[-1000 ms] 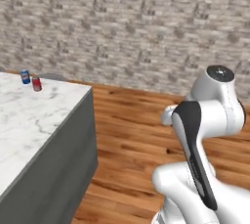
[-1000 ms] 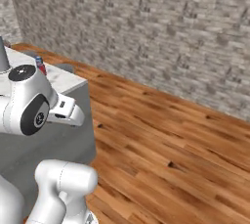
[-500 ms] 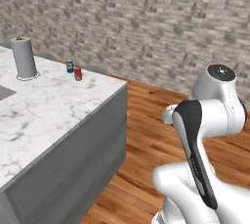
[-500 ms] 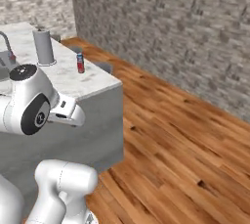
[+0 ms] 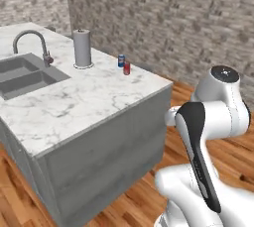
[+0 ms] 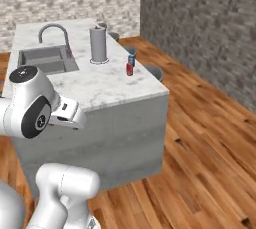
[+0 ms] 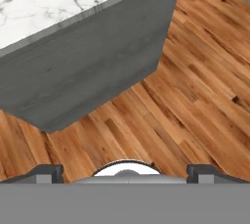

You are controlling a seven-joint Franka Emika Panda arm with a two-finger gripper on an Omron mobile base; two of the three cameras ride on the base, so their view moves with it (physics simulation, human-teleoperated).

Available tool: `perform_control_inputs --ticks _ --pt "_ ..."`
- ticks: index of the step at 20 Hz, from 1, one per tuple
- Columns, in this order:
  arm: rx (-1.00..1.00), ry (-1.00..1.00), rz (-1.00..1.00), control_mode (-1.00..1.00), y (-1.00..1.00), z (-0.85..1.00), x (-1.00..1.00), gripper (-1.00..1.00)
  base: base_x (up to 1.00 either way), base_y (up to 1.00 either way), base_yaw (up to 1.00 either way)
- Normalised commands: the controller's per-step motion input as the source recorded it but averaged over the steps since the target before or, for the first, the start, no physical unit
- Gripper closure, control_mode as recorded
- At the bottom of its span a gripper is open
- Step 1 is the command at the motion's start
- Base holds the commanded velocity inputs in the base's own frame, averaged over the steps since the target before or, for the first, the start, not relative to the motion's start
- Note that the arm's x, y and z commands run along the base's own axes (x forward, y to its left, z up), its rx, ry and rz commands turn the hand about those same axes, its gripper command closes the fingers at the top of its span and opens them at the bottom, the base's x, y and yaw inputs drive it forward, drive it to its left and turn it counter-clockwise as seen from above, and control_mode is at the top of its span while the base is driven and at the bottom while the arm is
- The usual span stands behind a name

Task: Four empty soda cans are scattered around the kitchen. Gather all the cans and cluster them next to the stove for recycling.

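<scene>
A grey-sided kitchen island with a white marble top (image 5: 94, 97) stands on a wooden plank floor (image 6: 210, 138), with a grey stone-brick wall (image 5: 163, 18) behind it. Going left to right in the left base view, a sunken grey double sink (image 5: 25, 77) sits near the island's left edge, with a curved metal tap (image 5: 32, 42) at its back rim. Just beside the sink, toward the far edge, stands a tall grey paper towel roll (image 5: 82, 47), upright on a round base. Further right, close to the far right corner of the top, are two small soda cans: a blue can (image 5: 121, 61) and a red can (image 5: 126, 68), both upright, just beside each other; whether they touch cannot be told. In the right base view the same blue can (image 6: 131, 61) and red can (image 6: 129, 69) stand near the island's right edge, to the right of the towel roll (image 6: 98, 44).

The white arm (image 5: 208, 122) is folded up on the floor side of the island, off its near right corner. In the hand view the gripper (image 7: 125, 171) looks down at the island's grey side and the floor, its two dark fingertips (image 7: 46, 173) spread wide with nothing between them.
</scene>
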Motion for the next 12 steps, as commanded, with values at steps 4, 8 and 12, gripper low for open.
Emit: perform_control_inputs --ticks 4,8,12 --pt "0.00 0.00 0.00 1.00 0.00 0.00 0.00 -1.00 -0.01 0.00 0.49" --pt "0.00 0.00 0.00 1.00 0.00 0.00 0.00 -1.00 -0.08 0.00 0.46" --pt "0.00 0.00 0.00 1.00 0.00 0.00 0.00 -1.00 -0.10 0.00 0.45"
